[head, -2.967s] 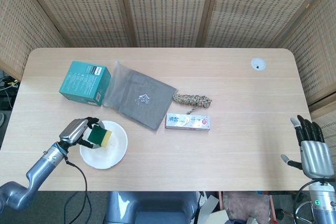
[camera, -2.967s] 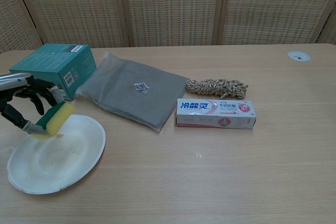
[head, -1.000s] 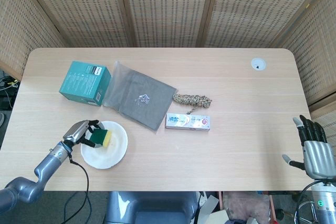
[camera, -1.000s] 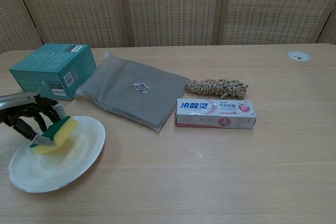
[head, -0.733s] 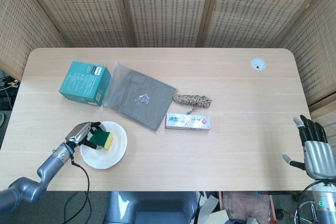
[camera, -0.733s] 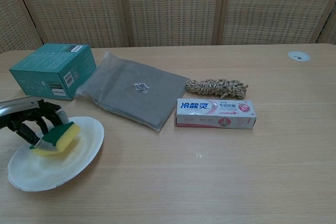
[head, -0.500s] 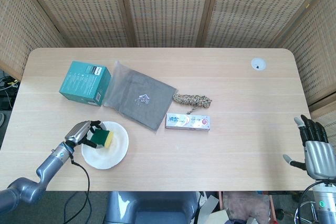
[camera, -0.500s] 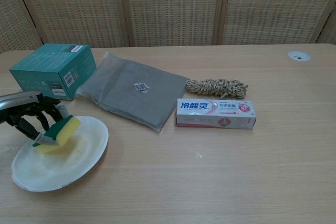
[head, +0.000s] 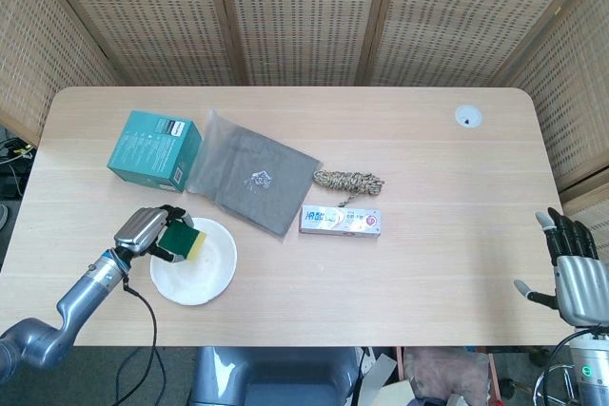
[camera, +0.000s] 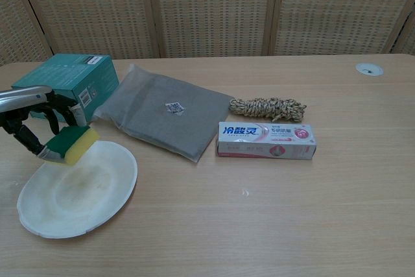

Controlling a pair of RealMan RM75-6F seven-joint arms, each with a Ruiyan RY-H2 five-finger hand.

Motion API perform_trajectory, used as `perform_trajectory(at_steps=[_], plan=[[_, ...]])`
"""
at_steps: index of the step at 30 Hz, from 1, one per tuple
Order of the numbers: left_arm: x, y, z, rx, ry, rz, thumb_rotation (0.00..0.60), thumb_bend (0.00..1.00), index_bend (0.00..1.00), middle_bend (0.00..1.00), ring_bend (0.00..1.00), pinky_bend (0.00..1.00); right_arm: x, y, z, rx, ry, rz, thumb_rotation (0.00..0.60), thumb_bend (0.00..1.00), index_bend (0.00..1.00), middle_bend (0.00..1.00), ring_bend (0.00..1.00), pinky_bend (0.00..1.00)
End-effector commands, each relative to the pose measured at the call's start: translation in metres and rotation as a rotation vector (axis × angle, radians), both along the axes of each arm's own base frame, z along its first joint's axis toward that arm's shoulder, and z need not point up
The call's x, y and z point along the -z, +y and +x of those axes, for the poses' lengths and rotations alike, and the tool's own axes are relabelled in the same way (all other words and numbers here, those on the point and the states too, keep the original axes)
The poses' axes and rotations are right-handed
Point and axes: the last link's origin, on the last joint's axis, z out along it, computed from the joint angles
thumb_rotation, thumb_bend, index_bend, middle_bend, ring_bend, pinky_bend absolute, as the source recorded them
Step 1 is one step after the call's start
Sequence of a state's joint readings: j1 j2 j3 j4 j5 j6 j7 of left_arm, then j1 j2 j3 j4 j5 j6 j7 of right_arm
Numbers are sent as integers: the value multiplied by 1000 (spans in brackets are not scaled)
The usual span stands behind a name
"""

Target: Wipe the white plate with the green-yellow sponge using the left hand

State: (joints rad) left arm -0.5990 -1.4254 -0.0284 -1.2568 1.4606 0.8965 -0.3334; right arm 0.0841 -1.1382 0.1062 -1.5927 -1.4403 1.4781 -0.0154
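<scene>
The white plate [head: 202, 273] [camera: 84, 189] lies near the table's front left. My left hand [head: 145, 231] [camera: 34, 121] grips the green-yellow sponge [head: 182, 241] [camera: 73, 143], green side up, over the plate's far left rim. In the chest view the sponge looks lifted just off the plate. My right hand [head: 573, 271] hangs off the table's right front edge, fingers apart and holding nothing; the chest view does not show it.
A teal box [head: 155, 150] [camera: 66, 85] stands behind the plate. A grey pouch [head: 249, 183] [camera: 165, 117], a rope coil [head: 349, 180] [camera: 268, 108] and a toothpaste box [head: 340, 221] [camera: 266, 140] lie mid-table. A round grommet [head: 467, 117] sits at the far right.
My left hand still holds the sponge over the plate's far left part. The plate has shifted slightly right. The right hand has barely moved.
</scene>
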Motion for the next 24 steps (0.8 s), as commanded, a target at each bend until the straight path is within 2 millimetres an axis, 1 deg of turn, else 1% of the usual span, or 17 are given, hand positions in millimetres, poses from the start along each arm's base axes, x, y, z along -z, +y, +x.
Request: perform_trajectory(at_steps=[1, 6, 7, 12, 20, 24], plan=[[16, -3, 6, 54, 96, -21, 600, 0, 558, 409, 303, 381, 0, 0, 0, 2, 0, 1, 600, 0, 0, 0, 0, 0], [36, -3, 9, 85, 184, -44, 600, 0, 558, 411, 303, 385, -1, 0, -1, 5, -2, -5, 600, 0, 0, 0, 0, 0], [43, -3, 10, 119, 234, -53, 600, 0, 558, 411, 303, 386, -2, -1, -1, 7, -4, -5, 600, 0, 0, 0, 0, 0], [53, -5, 12, 121, 273, -57, 600, 0, 558, 411, 303, 386, -2, -1, -1, 8, -7, -4, 600, 0, 0, 0, 0, 0], [62, -8, 7, 82, 283, -78, 600, 0, 558, 411, 303, 386, -3, -1, -2, 9, -14, -6, 600, 0, 0, 0, 0, 0], [57, -5, 11, 78, 255, -59, 600, 0, 558, 411, 304, 386, -4, -1, -2, 10, -16, -8, 600, 0, 0, 0, 0, 0]])
